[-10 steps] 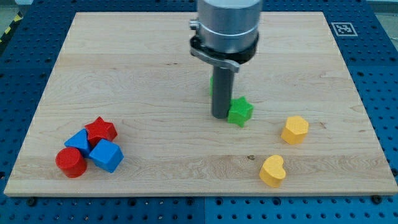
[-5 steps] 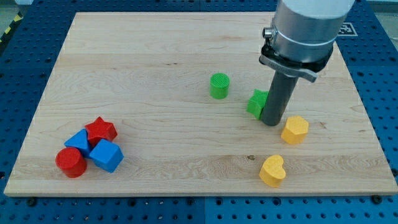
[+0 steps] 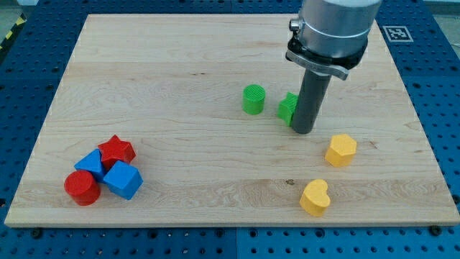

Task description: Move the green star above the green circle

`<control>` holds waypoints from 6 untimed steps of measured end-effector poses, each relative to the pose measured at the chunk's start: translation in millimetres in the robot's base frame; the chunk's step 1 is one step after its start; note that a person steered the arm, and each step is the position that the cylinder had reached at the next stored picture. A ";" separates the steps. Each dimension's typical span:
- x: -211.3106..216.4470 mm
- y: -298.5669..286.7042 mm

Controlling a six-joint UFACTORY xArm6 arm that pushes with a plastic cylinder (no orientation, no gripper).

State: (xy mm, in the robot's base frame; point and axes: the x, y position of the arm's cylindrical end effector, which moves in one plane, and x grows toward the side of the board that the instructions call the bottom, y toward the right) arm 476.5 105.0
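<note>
The green circle [image 3: 253,99] stands near the board's middle, a little toward the view's right. The green star [image 3: 287,108] lies just to its right, with a small gap between them; the rod hides the star's right part. My tip [image 3: 302,131] rests on the board at the star's lower right, touching it or very close to it.
Two yellow blocks lie at the lower right: a hexagon-like one [image 3: 341,150] and a heart [image 3: 315,197]. At the lower left, a red star [image 3: 116,150], a blue block [image 3: 92,162], a blue cube [image 3: 122,180] and a red cylinder [image 3: 82,187] cluster together.
My tip swung from the star's left side round to its right, then moved up and left. The green star went right, then up and left, nearer the green circle.
</note>
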 end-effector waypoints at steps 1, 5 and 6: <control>-16.9 -0.5; -102.3 -0.5; -102.3 -0.5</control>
State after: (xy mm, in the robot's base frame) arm 374.1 104.5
